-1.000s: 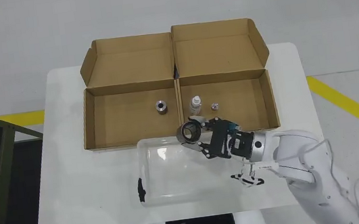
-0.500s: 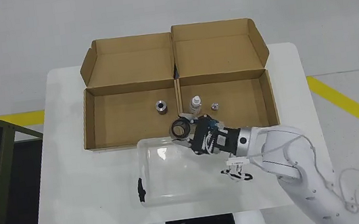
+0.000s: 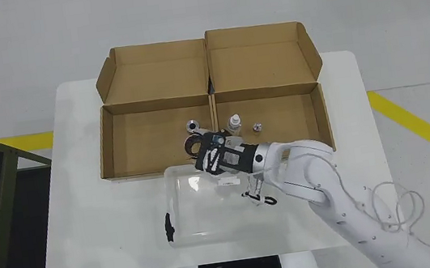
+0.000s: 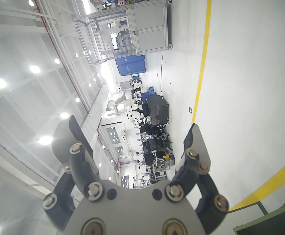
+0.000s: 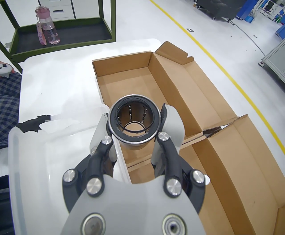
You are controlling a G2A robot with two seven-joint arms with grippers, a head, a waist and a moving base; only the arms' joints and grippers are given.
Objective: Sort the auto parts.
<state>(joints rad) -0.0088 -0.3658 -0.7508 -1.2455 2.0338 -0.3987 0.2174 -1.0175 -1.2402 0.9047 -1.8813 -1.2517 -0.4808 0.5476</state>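
The right claw [image 5: 134,124] is clamped on one bearing sleeve [image 5: 134,118], a metal cylinder with a black rim, held open end up. Its lower half is hidden between the fingers [image 5: 171,120], but it is held in the air, well clear of the box floor. It hangs over the left box [image 3: 143,143], inside that box's near corner beside the wall shared with the right box [image 3: 295,119].

Just behind the sleeve, on the left box's floor, lies one small metal part [image 3: 192,125], too small to make out. Beyond the shared wall lie two more pieces: a white one [image 3: 235,121] and a metal one [image 3: 256,127].

One clear bin [image 3: 200,209] sits against the left box's front wall, its edges faint, with one strip of black tape [image 3: 167,226] on its rim. Two boxes in all stand on the white table [image 3: 78,152], lids open.

The left claw [image 4: 133,131] has its fingers spread wide with nothing between them, pointing into the room. Its place relative to the left box cannot be told.
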